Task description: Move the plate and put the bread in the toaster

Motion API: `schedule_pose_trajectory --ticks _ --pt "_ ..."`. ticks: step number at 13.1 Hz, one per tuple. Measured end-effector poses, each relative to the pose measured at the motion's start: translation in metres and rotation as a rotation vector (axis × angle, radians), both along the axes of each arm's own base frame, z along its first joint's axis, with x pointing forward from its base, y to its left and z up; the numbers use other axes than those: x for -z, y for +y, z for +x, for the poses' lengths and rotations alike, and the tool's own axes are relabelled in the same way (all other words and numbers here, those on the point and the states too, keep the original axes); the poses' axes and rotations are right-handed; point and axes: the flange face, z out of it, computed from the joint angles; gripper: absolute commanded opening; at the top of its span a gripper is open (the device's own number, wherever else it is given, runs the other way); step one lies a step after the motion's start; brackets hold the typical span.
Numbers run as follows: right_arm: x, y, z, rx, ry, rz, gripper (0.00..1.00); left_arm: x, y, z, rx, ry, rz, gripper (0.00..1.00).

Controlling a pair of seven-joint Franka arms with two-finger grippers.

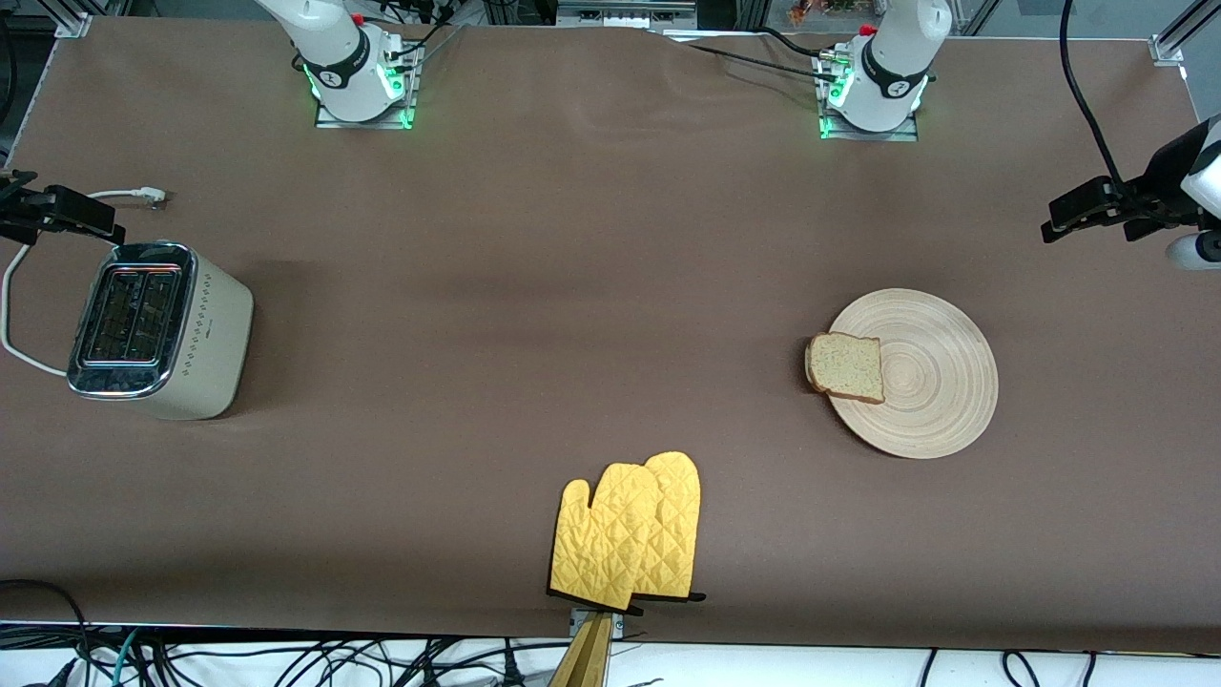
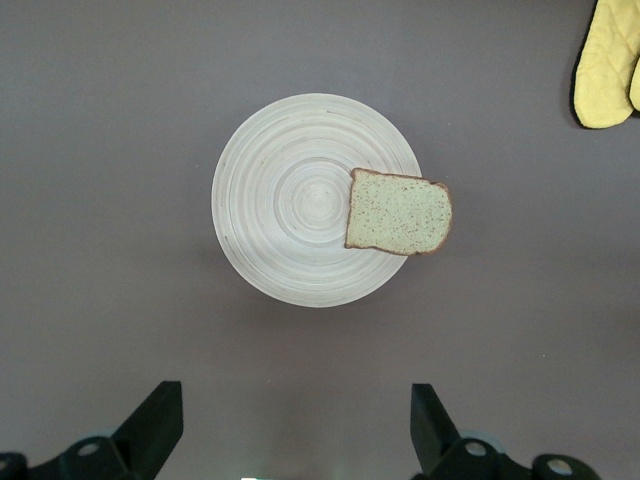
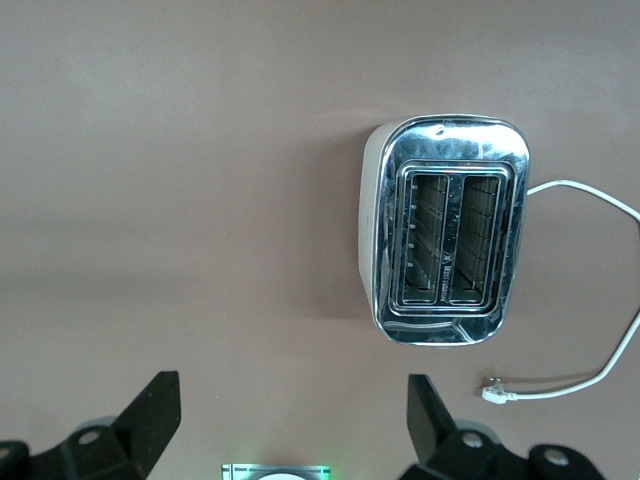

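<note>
Bread (image 1: 846,367) overhangs plate (image 1: 930,382) rim: plate move may spill it. Left gripper (image 2: 295,440), right gripper (image 3: 290,435) open, empty, high; toaster (image 1: 157,329) well apart.

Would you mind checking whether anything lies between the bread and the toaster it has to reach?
Nothing visible does. The bread lies on the plate; bare table stretches from there to the toaster. The yellow oven mitts sit nearer the front camera, off that line.

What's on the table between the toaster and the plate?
Nothing: the front view shows only bare brown table between the toaster and the plate.
</note>
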Motion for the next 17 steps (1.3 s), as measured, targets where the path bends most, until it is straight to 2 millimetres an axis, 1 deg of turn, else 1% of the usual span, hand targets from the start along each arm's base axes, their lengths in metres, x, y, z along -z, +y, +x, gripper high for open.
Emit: schedule_pose_trajectory --ticks 8,13,17 --pt "0.0 -0.003 0.0 0.006 -0.004 -0.001 1.0 0.002 0.0 0.001 -0.001 -0.002 0.0 1.0" --pt "0.0 -0.004 0.0 0.007 -0.004 -0.001 1.0 0.011 0.0 0.002 -0.002 -0.002 0.0 1.0" --pt "0.0 -0.004 0.0 0.007 -0.005 -0.001 1.0 0.011 0.0 0.001 -0.002 -0.003 0.0 1.0"
